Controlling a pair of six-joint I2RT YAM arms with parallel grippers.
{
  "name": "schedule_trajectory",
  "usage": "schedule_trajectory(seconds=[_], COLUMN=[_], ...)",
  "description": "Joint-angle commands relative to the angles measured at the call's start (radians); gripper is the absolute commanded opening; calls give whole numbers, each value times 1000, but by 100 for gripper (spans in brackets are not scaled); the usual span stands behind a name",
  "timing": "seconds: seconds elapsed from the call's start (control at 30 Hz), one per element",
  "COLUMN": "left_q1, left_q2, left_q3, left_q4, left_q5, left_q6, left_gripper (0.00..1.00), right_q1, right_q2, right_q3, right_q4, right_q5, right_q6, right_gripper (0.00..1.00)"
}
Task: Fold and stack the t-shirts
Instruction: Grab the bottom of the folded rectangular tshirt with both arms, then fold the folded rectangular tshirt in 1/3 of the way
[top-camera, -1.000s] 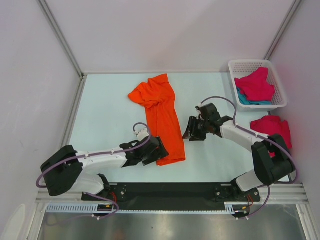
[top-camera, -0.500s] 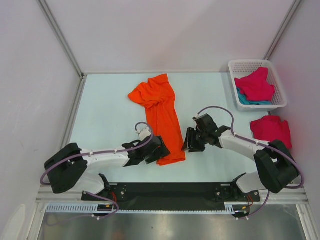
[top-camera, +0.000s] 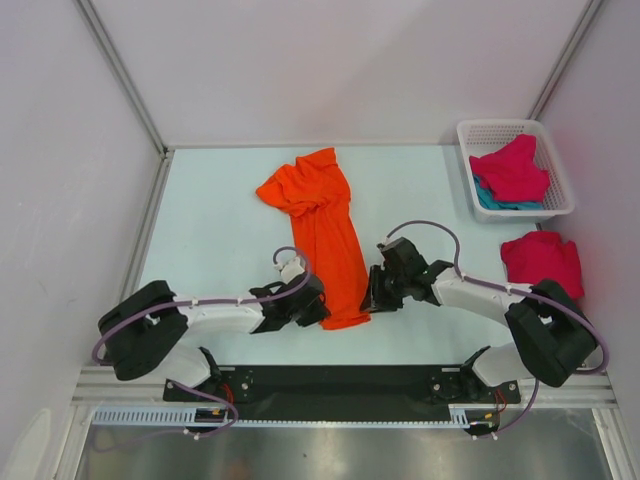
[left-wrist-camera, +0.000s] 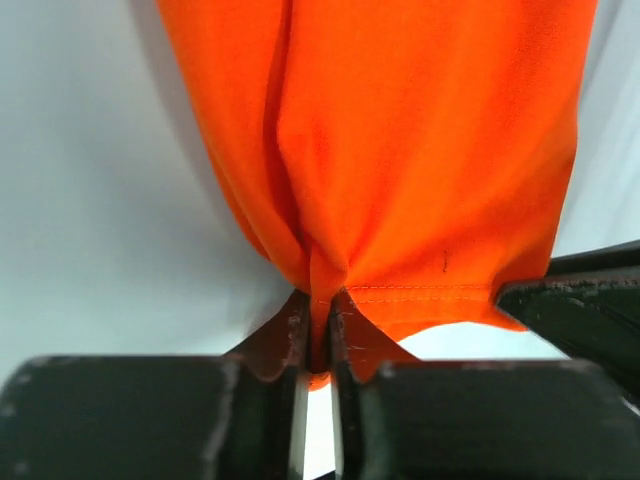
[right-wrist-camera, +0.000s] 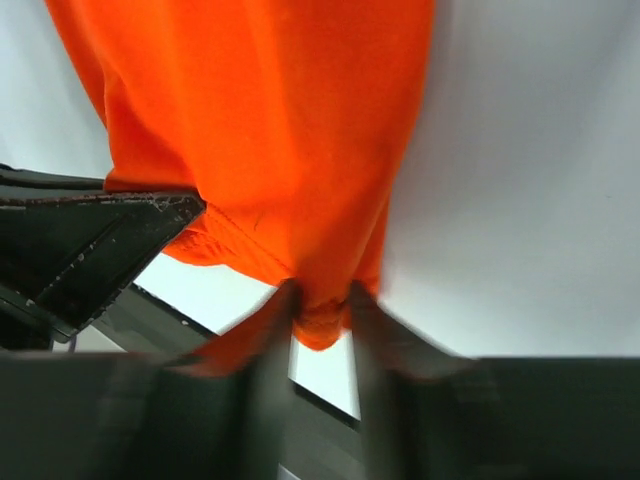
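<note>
- The orange t-shirt (top-camera: 320, 232) lies on the pale table (top-camera: 215, 215) as a long narrow strip. Its bunched sleeve end is toward the far middle and its hem is toward the near edge.
- In the left wrist view the orange cloth (left-wrist-camera: 400, 150) gathers into a crease that runs down to the stitched hem.
- The left gripper (top-camera: 316, 308) is at the hem's left corner. Its two fingertips (left-wrist-camera: 300, 335) are pressed together with a fold of the hem pinched between them.
- The right gripper (top-camera: 371, 297) is at the hem's right corner. In its own view one finger (right-wrist-camera: 272, 318) stands on each side of the hanging corner of cloth (right-wrist-camera: 318, 325), but both are blurred, so I cannot tell whether they pinch it.
- Each wrist view shows the other gripper's dark finger just beside the hem.
- One magenta-red t-shirt (top-camera: 513, 168) is heaped in the white mesh basket (top-camera: 500, 125) at the far right corner, on top of a teal t-shirt (top-camera: 490, 200).
- A second magenta-red t-shirt (top-camera: 543, 256) sits crumpled on the table just near of the basket, well apart from the orange one.
</note>
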Motion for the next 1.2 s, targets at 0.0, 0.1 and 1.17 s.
schedule_trajectory(seconds=[0.0,0.1,1.17], left_q1=[-5,-5,480], left_q2=[-54,-123,-213], left_q3=[-31,-37,337], left_q4=[-115,-158,-416], left_q5=[4,10,125], left_q6=[19,20,394], left_gripper=[8,2,3], right_q1=[37,73,-26], right_q2=[0,-26,410], right_q3=[-9,1,806], right_q4=[41,9,-393], right_q5=[14,37,131], right_q6=[30,40,-188], right_gripper=[8,0,0])
